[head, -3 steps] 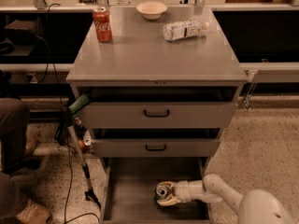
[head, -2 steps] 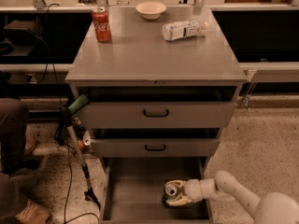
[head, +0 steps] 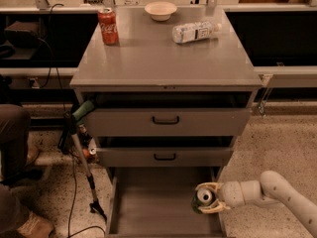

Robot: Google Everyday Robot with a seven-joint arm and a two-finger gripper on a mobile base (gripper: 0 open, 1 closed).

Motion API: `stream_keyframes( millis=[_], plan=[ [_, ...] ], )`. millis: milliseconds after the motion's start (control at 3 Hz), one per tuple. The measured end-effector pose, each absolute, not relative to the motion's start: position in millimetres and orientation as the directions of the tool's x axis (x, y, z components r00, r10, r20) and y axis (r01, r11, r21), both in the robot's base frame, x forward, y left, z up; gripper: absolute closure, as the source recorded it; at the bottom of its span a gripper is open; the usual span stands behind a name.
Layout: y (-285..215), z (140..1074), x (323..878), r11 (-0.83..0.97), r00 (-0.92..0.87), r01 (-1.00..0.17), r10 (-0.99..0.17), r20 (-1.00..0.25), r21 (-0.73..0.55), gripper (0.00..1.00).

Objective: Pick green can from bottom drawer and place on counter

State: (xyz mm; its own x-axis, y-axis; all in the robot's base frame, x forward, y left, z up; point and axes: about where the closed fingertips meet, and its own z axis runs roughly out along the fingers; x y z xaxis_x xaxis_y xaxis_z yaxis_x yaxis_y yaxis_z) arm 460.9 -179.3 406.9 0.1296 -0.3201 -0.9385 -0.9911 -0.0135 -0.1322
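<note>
1. The green can (head: 204, 196) is at about 5 o'clock in the camera view, over the 3 o'clock side of the bottom drawer (head: 153, 205); its shiny top faces up at us, so it looks upright; it is clear of the drawer floor.
2. The gripper (head: 202, 199) comes in from 3 o'clock and is closed on the green can, with one finger above it and one below; I think this is the lifting step.
3. To do it well, hold tight and lift slowly, so the upright can does not slip out.
4. The two upper drawers (head: 165, 120) stick out at 12 o'clock from the can; pull the can back toward 6 o'clock first, then go up, so it does not bump their fronts.
5. The counter (head: 163, 58) is at 12 o'clock, well above; a red can (head: 107, 26) sits at 11 o'clock, a bowl (head: 160, 10) at 12 and a water bottle (head: 195, 31) at 1; the bare middle looks like the best spot; set the can down standing up.
</note>
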Motion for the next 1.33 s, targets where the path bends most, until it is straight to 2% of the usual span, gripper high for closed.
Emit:
stream_keyframes(
  millis=[333, 667, 1333],
  plan=[
    [-179.5, 408.8, 461.1, -0.01, 0.129, -0.991, -0.317, -0.94, -0.133, 1.0],
    [-198.9, 463.2, 473.5, 0.06, 0.157, -0.981, -0.302, -0.94, -0.184, 1.0],
    [-244.2, 627.6, 479.7, 0.239, 0.23, -0.918, -0.332, -0.915, -0.317, 1.0]
  ],
)
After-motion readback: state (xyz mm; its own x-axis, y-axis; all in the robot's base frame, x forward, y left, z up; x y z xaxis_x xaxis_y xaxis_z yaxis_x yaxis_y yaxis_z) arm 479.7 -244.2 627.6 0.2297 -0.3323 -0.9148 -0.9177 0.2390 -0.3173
